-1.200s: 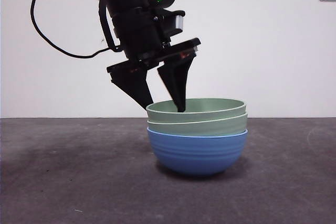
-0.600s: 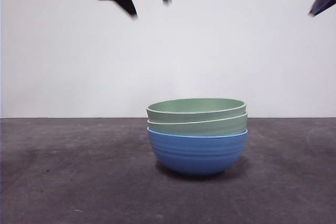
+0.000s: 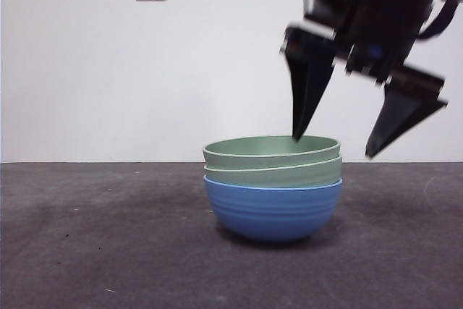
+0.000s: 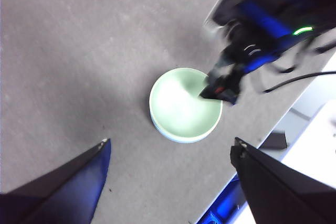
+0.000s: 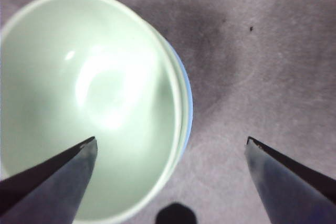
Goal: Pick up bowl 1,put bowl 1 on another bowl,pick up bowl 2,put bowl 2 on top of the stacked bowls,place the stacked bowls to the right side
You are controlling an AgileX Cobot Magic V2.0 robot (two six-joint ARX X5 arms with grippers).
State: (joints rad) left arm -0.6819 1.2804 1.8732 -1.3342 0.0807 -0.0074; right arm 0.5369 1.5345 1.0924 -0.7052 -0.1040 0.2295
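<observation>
The right gripper hangs with its jaws spread wide over the stacked bowls, one black jaw tip just above the top bowl's rim and the other out beyond the stack's side, gripping nothing. The stack stands on the dark table, two pale green bowls nested in the blue bowl at the bottom. The left gripper is high above the stack, well apart from it, its jaws also spread and empty.
</observation>
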